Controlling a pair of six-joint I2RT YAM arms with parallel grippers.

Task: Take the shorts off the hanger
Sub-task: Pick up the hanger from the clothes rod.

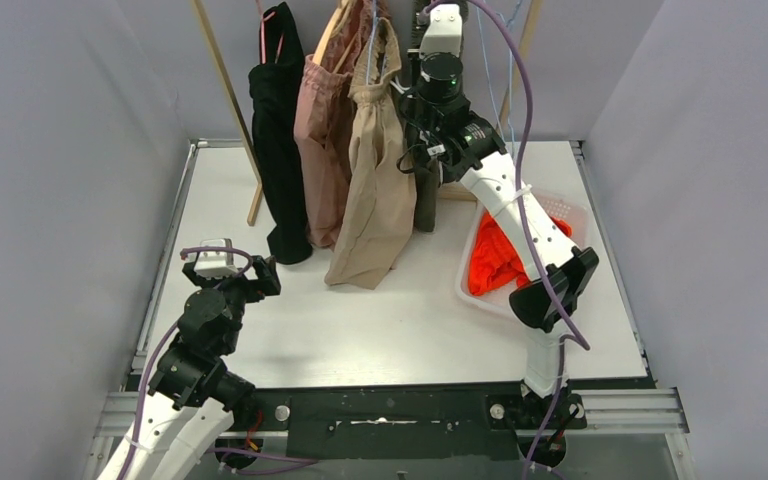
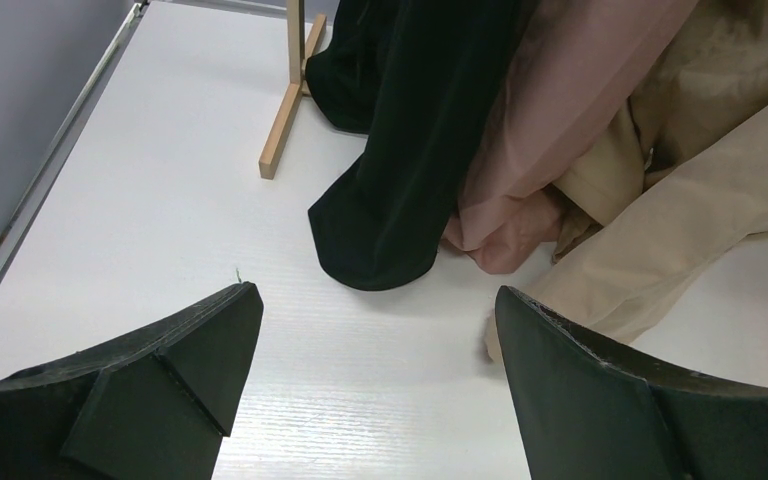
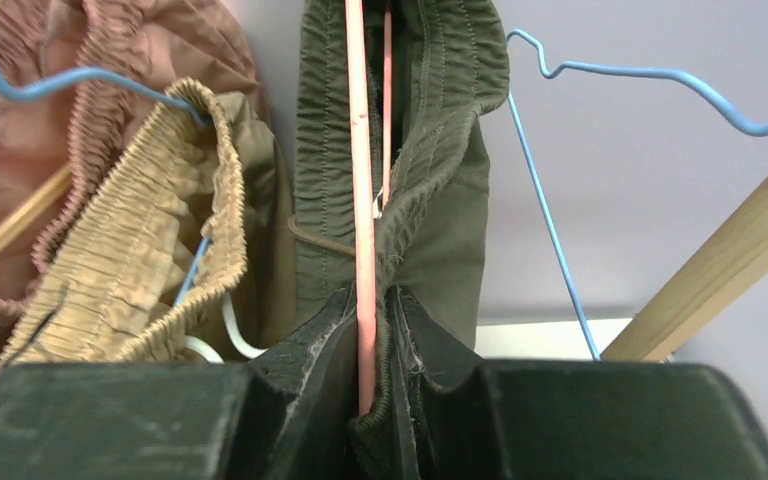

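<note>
An olive green pair of shorts (image 3: 450,150) hangs on a pink wire hanger (image 3: 360,180) at the right end of the rack. My right gripper (image 3: 375,330) is shut on its gathered waistband, with the pink wire pinched in too. In the top view that gripper (image 1: 415,120) sits high at the rack, above the olive shorts' hanging leg (image 1: 426,200). To the left hang beige shorts (image 1: 375,190), dusty pink shorts (image 1: 322,150) and a black pair (image 1: 278,140). Orange shorts (image 1: 495,260) lie in the basket. My left gripper (image 2: 375,330) is open and well above the table, holding nothing.
A white basket (image 1: 572,205) stands at the right under my right forearm. The wooden rack's post (image 1: 225,80) and foot (image 2: 285,120) stand at the back left. A bare blue wire hanger (image 3: 550,220) hangs right of the olive shorts, beside a wooden bar (image 3: 730,280).
</note>
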